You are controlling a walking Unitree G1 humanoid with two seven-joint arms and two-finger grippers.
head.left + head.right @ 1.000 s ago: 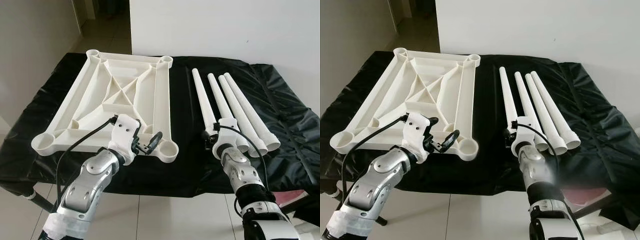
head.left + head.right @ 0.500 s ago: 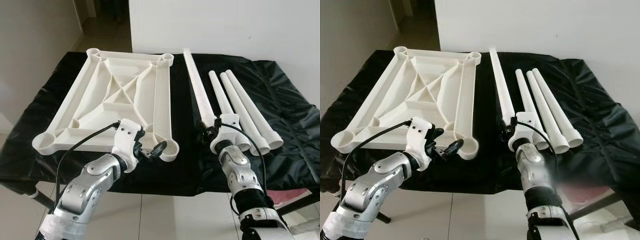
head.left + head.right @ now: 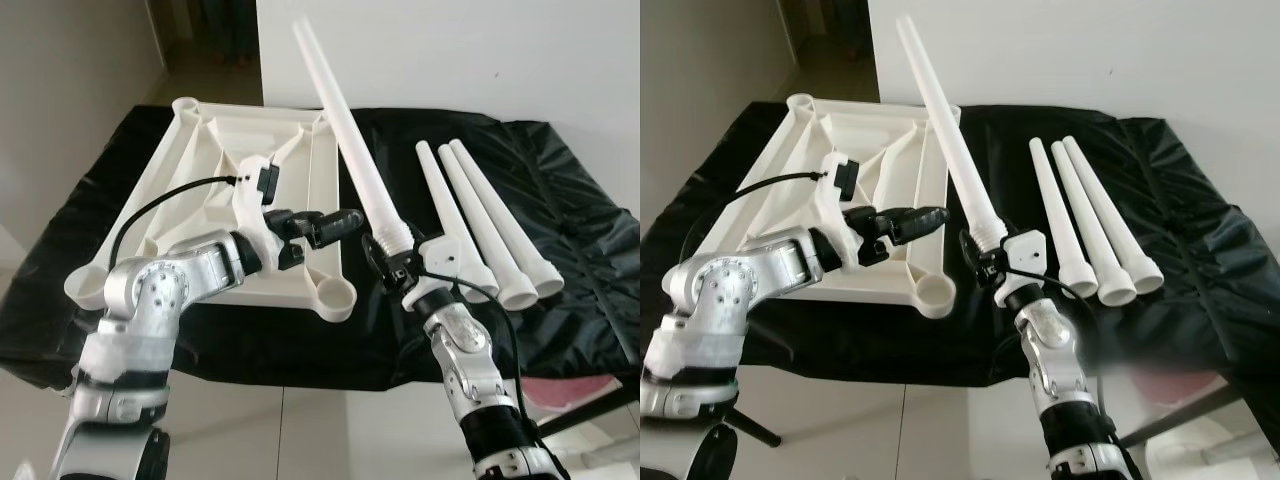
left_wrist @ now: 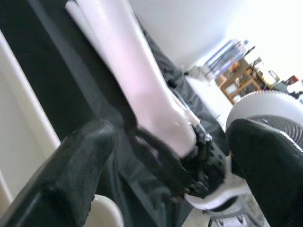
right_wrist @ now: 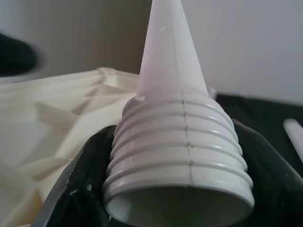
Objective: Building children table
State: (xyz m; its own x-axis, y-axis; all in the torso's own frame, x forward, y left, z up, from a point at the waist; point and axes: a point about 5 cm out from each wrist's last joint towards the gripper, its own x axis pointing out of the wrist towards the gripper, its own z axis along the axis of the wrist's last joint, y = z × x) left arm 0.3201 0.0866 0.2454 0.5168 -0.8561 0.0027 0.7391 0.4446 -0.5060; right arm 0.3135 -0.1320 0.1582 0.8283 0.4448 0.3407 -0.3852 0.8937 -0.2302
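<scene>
The right gripper (image 3: 388, 262) is clamped on the threaded end of a white table leg (image 3: 345, 135), holding it tilted up above the black cloth (image 3: 580, 250). The left gripper (image 3: 335, 224) reaches toward that leg with fingers apart, over the upturned tabletop (image 3: 190, 200). Three more legs (image 3: 480, 225) lie side by side on the cloth.
</scene>
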